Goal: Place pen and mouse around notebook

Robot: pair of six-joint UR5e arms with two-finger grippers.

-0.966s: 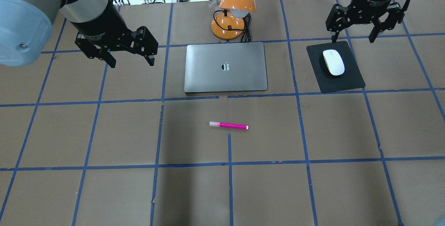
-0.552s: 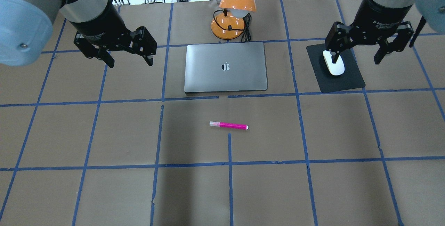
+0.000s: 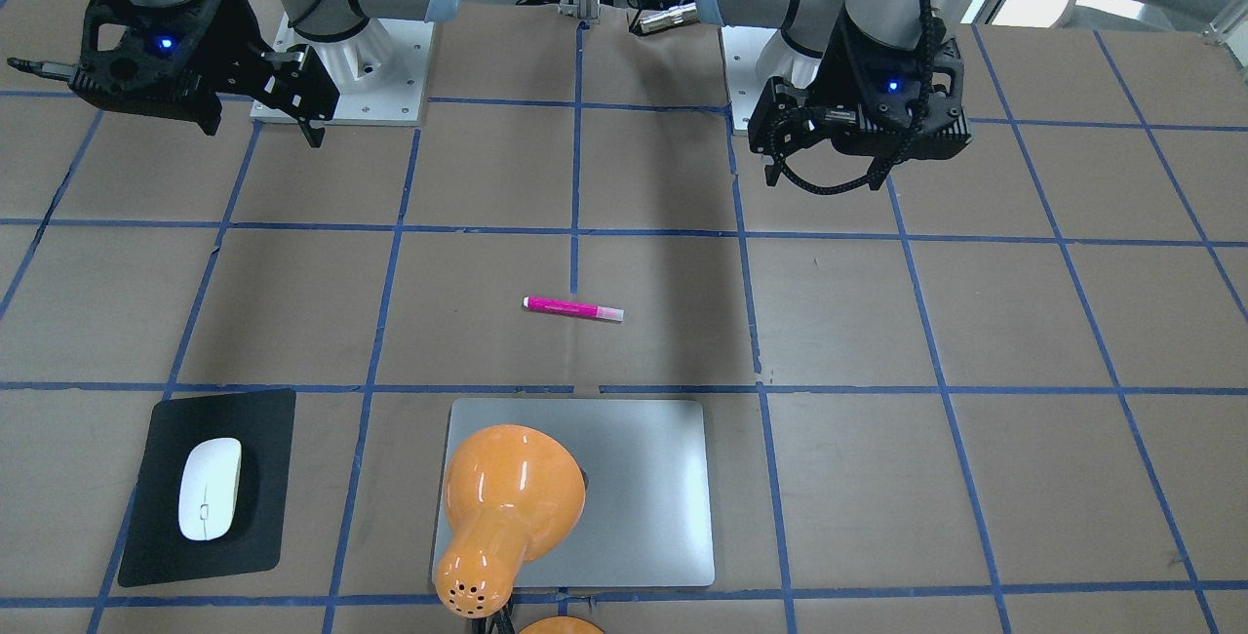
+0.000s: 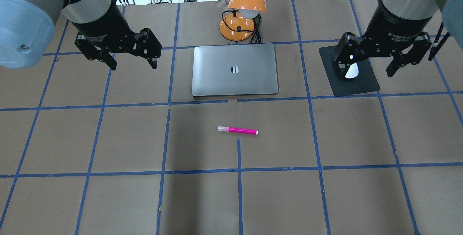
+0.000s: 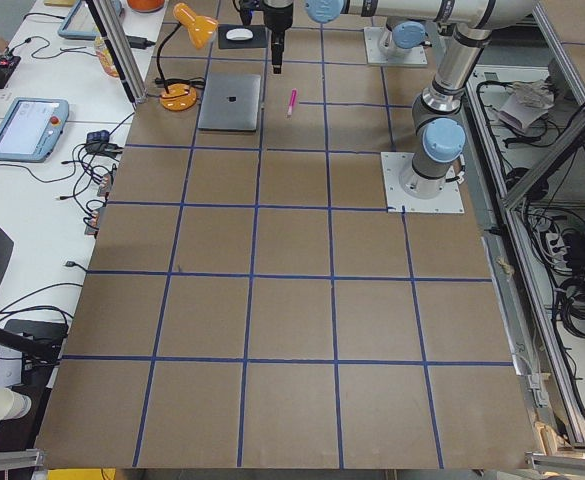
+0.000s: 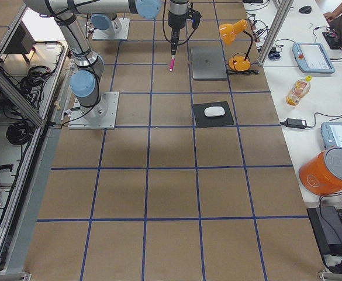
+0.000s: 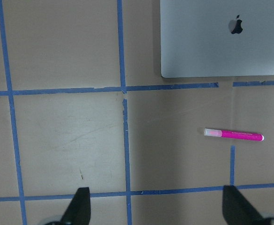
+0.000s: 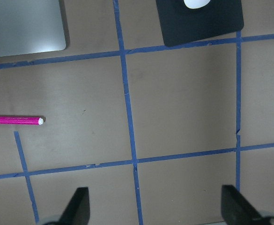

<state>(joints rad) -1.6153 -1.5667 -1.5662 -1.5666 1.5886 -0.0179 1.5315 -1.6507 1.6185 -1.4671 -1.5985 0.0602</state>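
Observation:
The pink pen (image 4: 238,130) lies flat on the brown table, in front of the silver notebook (image 4: 235,69). The white mouse (image 3: 210,488) rests on a black mat to the notebook's right from the robot's side. My right gripper (image 4: 366,68) is open and empty, held high; in the overhead view it covers most of the mouse (image 4: 351,73). Its wrist view has the mouse (image 8: 196,3) at the top edge and the pen (image 8: 16,120) at the left. My left gripper (image 4: 132,59) hangs open and empty to the left of the notebook, with the pen (image 7: 233,134) ahead and to its right.
An orange desk lamp (image 4: 242,21) stands just behind the notebook, its shade leaning over the notebook's far edge. The black mat (image 4: 361,85) lies under the mouse. Cables and a bottle sit beyond the table's far edge. Blue tape lines divide the brown surface into squares.
My right gripper has moved toward the robot's side, from behind the mat to over it in the overhead view, now hiding most of the mouse. The left gripper barely shifted. Pen, mouse and notebook stayed put.

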